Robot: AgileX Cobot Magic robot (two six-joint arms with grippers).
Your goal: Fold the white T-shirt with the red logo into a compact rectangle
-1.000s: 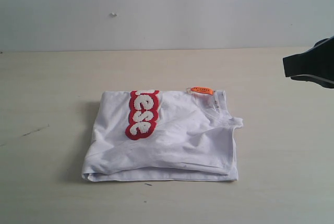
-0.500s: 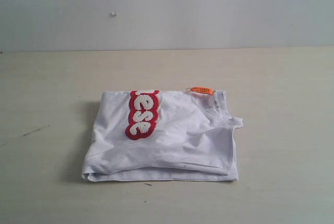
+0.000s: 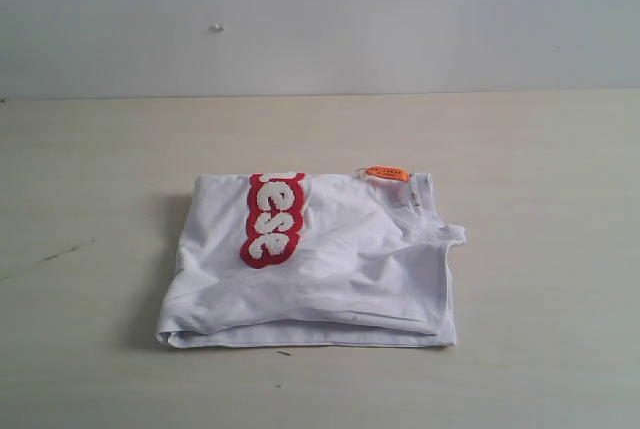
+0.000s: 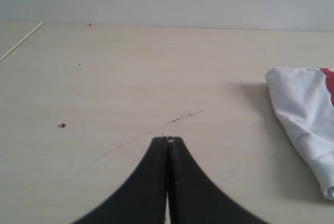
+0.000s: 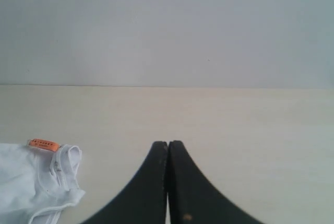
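Observation:
The white T-shirt [image 3: 320, 269] lies folded into a rough rectangle in the middle of the table, with the red logo [image 3: 272, 219] running down its upper left part and an orange neck tag [image 3: 386, 173] at its far edge. Neither arm shows in the exterior view. My left gripper [image 4: 167, 139] is shut with nothing in it, above bare table, and a corner of the white T-shirt [image 4: 305, 114] lies off to its side. My right gripper [image 5: 168, 143] is also shut and empty, with the shirt's collar [image 5: 65, 169] and the orange neck tag [image 5: 44, 144] off to its left.
The pale wooden table [image 3: 100, 169] runs back to a light grey wall [image 3: 320, 19]. A thin dark scratch [image 4: 182, 115] and a small dark speck [image 4: 62, 125] mark the tabletop near my left gripper.
The right arm, seen a second ago at the right edge of the exterior view, has withdrawn out of that view. The shirt has not moved.

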